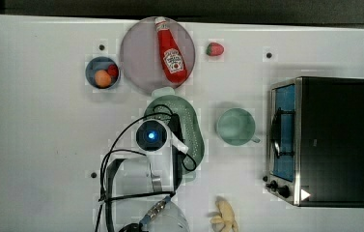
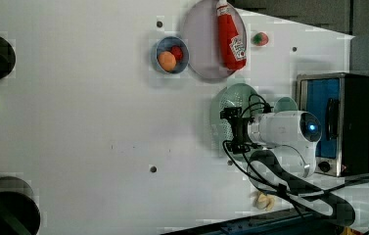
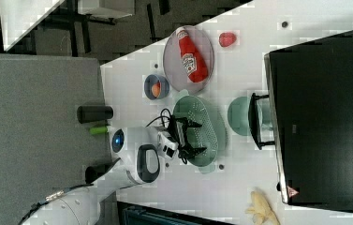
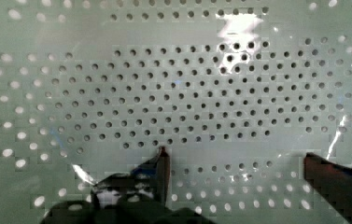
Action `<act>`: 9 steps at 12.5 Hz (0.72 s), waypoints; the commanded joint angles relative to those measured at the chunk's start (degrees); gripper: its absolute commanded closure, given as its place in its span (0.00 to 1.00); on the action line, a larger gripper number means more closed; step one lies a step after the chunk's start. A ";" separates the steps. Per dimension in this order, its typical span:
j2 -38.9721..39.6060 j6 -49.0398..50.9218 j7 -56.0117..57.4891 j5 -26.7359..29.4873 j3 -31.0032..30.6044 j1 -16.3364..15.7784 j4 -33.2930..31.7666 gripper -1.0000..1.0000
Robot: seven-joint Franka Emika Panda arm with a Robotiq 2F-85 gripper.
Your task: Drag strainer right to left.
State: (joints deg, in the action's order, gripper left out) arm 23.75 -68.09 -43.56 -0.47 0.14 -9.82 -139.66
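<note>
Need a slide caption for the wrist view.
Open gripper poised inside the perforated green strainer.

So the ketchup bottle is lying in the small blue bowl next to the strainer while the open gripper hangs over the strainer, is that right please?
Not quite. The ketchup bottle lies on the large round plate, as the top view shows; the small blue bowl holds two small round fruits. The rest stands: the open gripper hangs over the strainer.

On the table sit one strainer [image 1: 193,126], one mug [image 1: 236,126], one plate [image 1: 138,53], one ketchup bottle [image 1: 170,51], one bowl [image 1: 94,67], one toaster oven [image 1: 329,140], one strawberry [image 1: 215,49].
</note>
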 commanded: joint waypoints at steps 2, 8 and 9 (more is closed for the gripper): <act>-1.15 1.83 -7.93 0.14 -1.26 -3.10 2.11 0.00; -1.11 5.09 -20.52 0.17 -1.84 -8.92 4.56 0.00; -1.06 5.73 -21.84 0.17 -2.26 -9.61 5.18 0.00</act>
State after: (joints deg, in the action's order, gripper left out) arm 24.19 -63.00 -60.04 -1.18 -0.91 -18.77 -135.74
